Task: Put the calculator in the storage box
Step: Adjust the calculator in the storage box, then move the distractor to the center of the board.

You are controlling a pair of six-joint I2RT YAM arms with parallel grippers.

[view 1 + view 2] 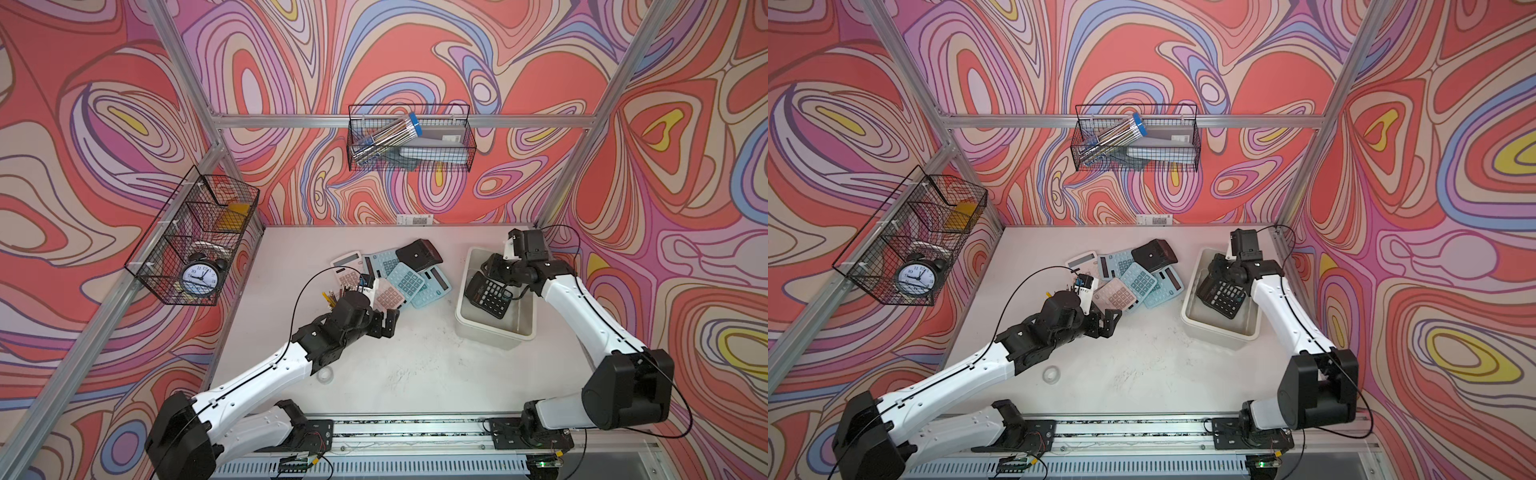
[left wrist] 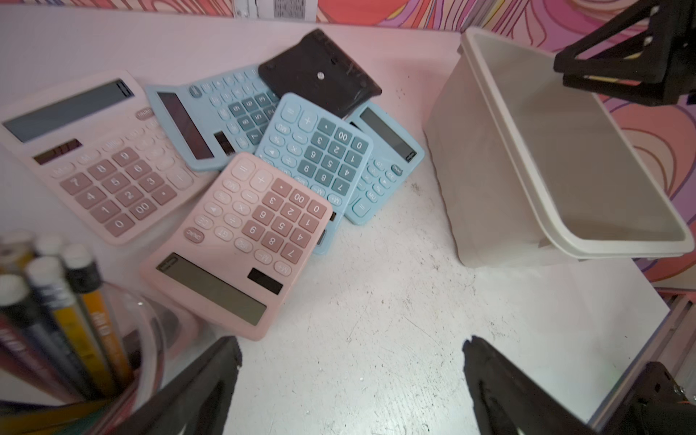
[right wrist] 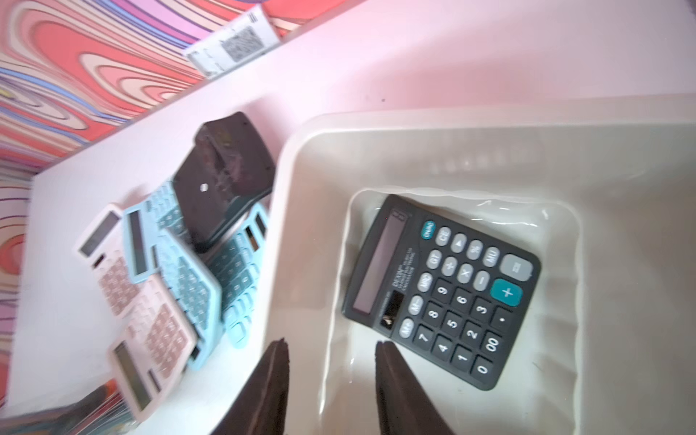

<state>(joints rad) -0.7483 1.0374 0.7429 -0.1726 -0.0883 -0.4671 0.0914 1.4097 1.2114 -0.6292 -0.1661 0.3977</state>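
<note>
The black push-button calculator (image 1: 488, 297) lies inside the off-white translucent plastic storage box (image 1: 490, 334), right of centre in both top views. My right tool (image 3: 331, 344) hangs over it, jaws apart and empty. My left tool (image 2: 352, 350) gapes wide. I'd lift the right one straight up, clear of the rim.

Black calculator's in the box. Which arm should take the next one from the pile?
Left. The left gripper is open beside the nearest pink calculator; the right gripper hangs over the storage box, farther from the pile.
</note>
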